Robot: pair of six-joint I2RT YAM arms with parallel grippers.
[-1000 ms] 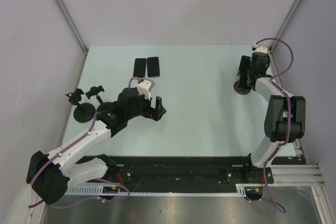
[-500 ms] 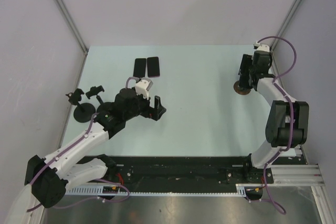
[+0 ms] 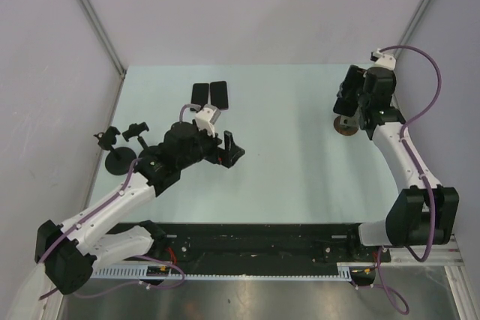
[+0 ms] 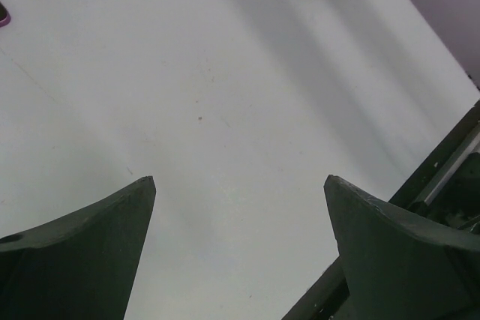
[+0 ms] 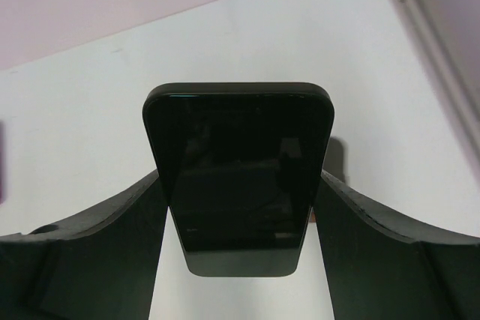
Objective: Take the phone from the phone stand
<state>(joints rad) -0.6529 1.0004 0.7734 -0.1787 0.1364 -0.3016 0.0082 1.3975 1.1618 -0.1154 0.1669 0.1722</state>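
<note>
Right claw clamped on the phone at upper right, seemingly clear above the stand; left claw spread wide, empty, over the surface; setting the phone down likely remains.

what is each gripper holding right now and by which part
The right gripper grips the black rectangular phone by its two long side edges, one finger on each. The left gripper is open and holds nothing.

Black phone — upright, screen dark — near the round brown stand.
</note>
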